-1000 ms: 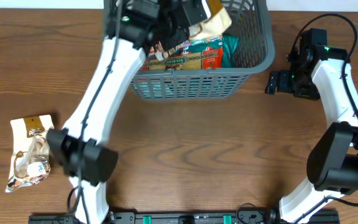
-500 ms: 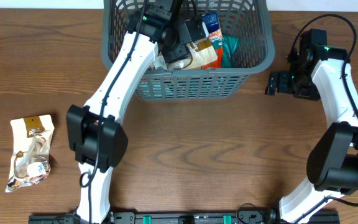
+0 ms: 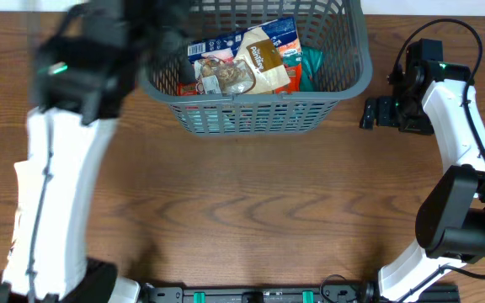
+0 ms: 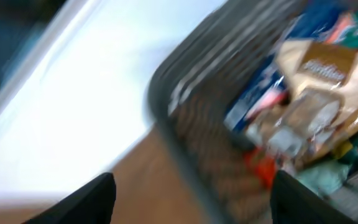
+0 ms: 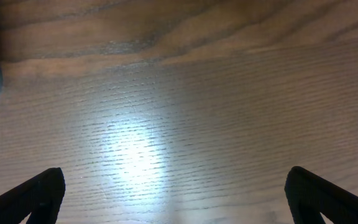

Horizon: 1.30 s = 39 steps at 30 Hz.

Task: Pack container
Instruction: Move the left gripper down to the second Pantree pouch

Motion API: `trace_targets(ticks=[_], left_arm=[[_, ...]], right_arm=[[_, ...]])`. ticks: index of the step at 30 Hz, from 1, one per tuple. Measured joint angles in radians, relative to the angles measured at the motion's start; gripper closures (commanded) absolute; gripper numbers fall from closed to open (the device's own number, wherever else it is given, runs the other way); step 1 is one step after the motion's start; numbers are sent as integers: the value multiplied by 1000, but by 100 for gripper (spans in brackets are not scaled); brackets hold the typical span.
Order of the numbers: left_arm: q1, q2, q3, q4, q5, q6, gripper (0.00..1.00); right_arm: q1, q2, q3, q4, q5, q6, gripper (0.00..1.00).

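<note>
L arm is lifted high and blurred; L gripper (image 4: pixel 192 186) is beside the container (image 3: pixel 251 116) left rim, fingers apart, empty. R gripper (image 5: pixel 173 193) low over table (image 5: pixel 166 93), fingers apart. Container stands at far centre w/ packets (image 3: pixel 242 63) inside.

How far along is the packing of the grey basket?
Done so far: several food packets lie inside the dark grey slotted plastic basket. In hand: nothing; left gripper and right gripper are both open, empty. Left: unclear; the blurred left arm hides part of the brown wooden table.

Left arm (image 3: pixel 57 185) is blurred — container (image 3: pixel 251 118) has its far rim cropped
</note>
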Motion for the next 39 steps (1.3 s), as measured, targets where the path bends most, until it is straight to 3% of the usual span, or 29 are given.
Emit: trace_targets(ticks=[5,11,22,28,39], left_arm=[[171,-78,0,-233,-31,-140,22],[294,-151,-101,-279,-37,-249,17],[419,-585,-742,-238,-38,-338,1],[499,-800,-944,-232,-28,-355,2],[733,-672,-1009,-116,96,-372,1]], right_arm=[[0,0,0,0,0,0,1],[0,0,0,2,0,0,1],[0,0,-2,10,3,-1,1],[0,0,-2,17,3,-1,1],[0,0,-2,17,3,-1,1]])
